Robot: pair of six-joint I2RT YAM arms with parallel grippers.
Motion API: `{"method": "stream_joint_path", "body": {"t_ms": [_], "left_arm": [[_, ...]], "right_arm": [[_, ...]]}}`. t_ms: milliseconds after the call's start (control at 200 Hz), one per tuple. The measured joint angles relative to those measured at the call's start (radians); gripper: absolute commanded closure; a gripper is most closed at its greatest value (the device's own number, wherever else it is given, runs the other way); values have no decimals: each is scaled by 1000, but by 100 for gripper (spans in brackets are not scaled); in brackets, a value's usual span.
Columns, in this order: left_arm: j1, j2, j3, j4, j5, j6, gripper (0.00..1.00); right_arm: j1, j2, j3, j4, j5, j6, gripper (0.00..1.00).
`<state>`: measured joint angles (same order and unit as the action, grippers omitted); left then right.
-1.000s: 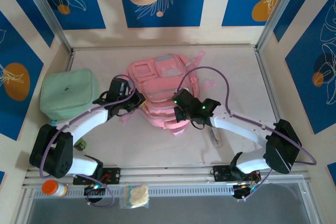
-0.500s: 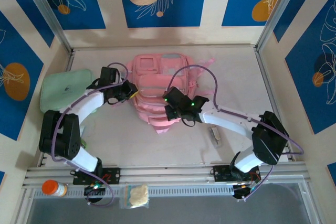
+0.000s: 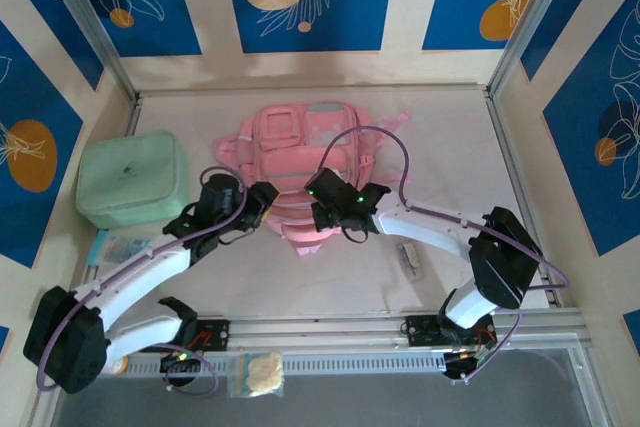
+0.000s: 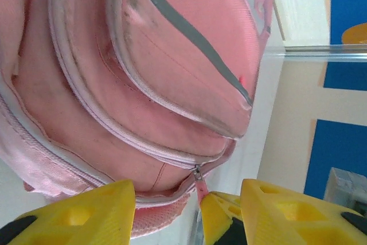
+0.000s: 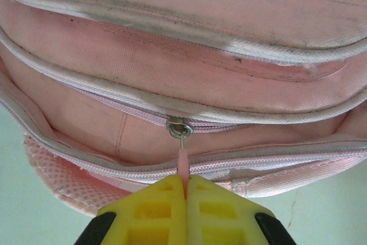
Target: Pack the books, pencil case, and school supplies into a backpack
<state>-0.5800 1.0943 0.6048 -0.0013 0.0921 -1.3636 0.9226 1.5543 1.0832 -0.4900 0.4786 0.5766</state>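
While low at the backpack (image 3: pixel 300 162) edge, right hand (image 5: pixel 184 196) tight on zipper pull (image 5: pixel 182 163), left hand (image 4: pixel 166 200) agape.

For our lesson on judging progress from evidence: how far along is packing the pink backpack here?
Done: nothing certain; what the soft pink backpack already holds cannot be told. In hand: the right hand is shut on its pink zip pull, and the left hand stands open at its lower edge. Left: the small grey-white oblong item and the flat translucent teal pouch lie on the table, outside.
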Motion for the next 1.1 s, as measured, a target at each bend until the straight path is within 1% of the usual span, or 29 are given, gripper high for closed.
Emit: {"method": "stream_joint_path", "body": {"t_ms": [155, 210, 285, 475, 650, 695, 920, 1101], "left_arm": [[-100, 154, 88, 20, -96, -80, 49], [-127, 199, 105, 50, -119, -112, 51], [-153, 251, 115, 93, -142, -148, 52], [-196, 375, 180, 121, -181, -224, 54], [-224, 386, 180, 132, -235, -287, 53], [-225, 386, 180, 135, -240, -298, 51], [-230, 386, 161, 156, -254, -348, 50], [-237, 384, 150, 151, -268, -377, 46]], "right_arm": [[0, 0, -10, 13, 0, 0, 100], [-1, 0, -14, 19, 0, 0, 100], [-4, 0, -24, 32, -1, 0, 100], [-14, 0, -39, 56, -8, 1, 100], [-23, -19, -52, 68, -16, 4, 100], [-26, -26, -53, 70, -19, 3, 100], [-39, -32, -60, 82, -41, 3, 100], [-39, -32, -65, 87, -42, 3, 100]]}}
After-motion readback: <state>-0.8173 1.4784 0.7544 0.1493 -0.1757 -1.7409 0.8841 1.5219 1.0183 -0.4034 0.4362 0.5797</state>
